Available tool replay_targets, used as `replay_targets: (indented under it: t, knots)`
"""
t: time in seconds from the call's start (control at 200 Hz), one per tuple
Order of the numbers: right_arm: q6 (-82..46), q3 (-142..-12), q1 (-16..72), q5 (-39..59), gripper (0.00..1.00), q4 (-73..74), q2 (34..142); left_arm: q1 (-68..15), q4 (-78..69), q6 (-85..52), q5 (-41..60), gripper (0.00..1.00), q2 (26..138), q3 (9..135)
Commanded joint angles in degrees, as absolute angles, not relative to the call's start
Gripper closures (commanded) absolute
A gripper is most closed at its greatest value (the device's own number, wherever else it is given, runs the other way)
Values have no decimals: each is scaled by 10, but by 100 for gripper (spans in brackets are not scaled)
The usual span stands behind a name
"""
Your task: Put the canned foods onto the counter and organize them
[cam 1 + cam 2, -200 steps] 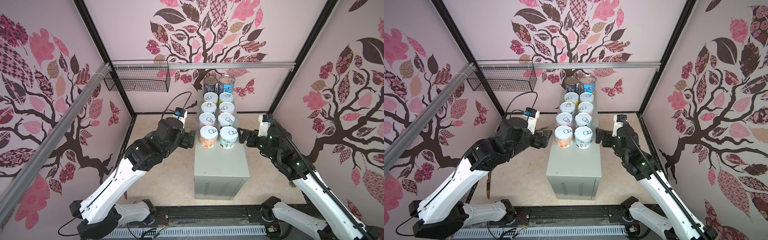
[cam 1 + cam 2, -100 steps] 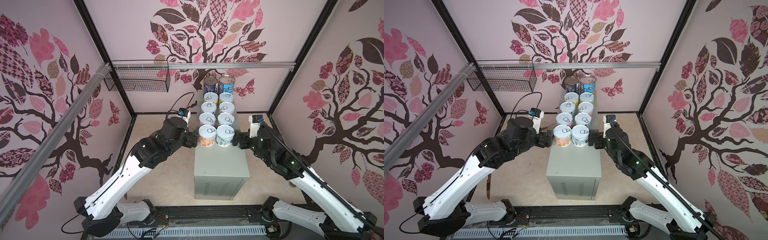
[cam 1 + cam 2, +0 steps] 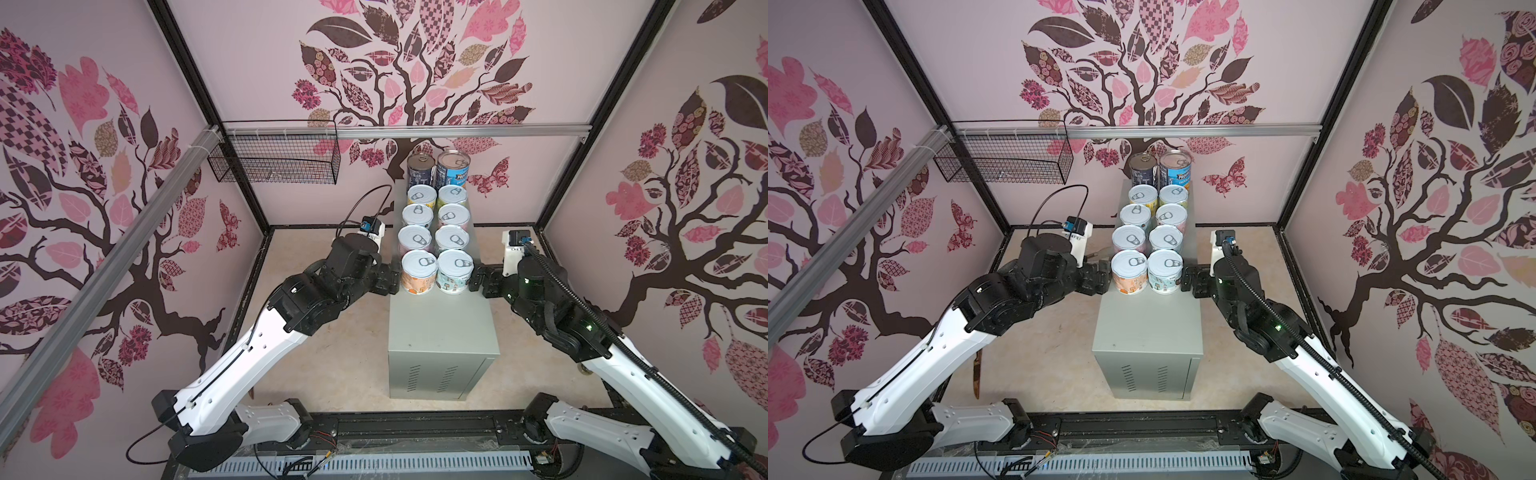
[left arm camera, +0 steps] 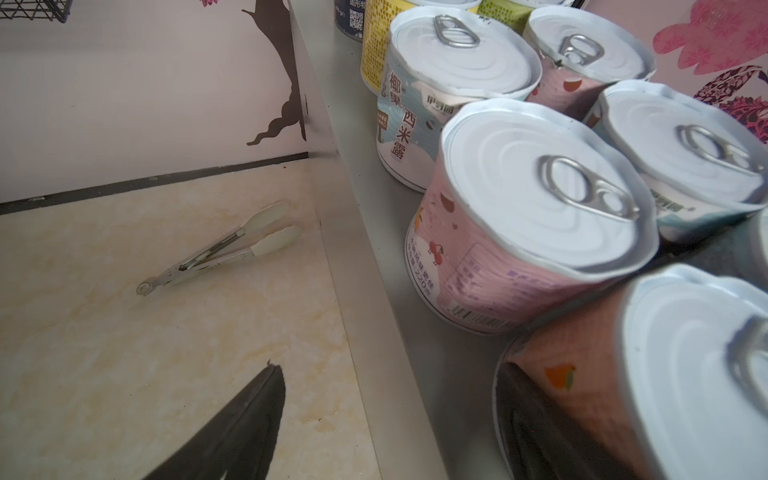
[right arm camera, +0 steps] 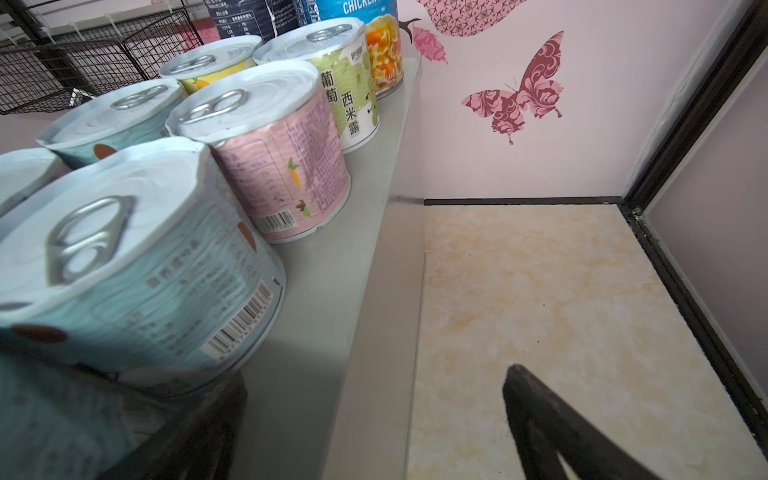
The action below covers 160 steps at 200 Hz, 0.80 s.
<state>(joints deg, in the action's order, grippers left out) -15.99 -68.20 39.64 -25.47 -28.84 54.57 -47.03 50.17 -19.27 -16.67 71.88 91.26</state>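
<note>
Looking in, I see my left hand (image 3: 394, 279) at 9 o'clock of the cans (image 3: 419, 262), right hand (image 3: 477, 281) at 3. Both are open and empty.

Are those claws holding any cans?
Nothing is held. The left gripper stands open beside the orange can, the right gripper open beside the teal can; neither can sits between jaws.
</note>
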Motion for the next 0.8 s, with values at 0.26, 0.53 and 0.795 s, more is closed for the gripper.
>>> replay_targets:
  t: [0.26, 0.53, 0.795]
  knots:
    - [-126, -752, 389, -306, 0, -296, 541, -368, 505, -189, -101, 15, 688, 939]
    - [-151, -783, 301, -204, 0, -278, 581, -325, 486, -190, -68, 16, 737, 971]
    - [-169, -803, 289, -165, 0, -255, 634, -324, 473, -193, -67, 17, 792, 1005]
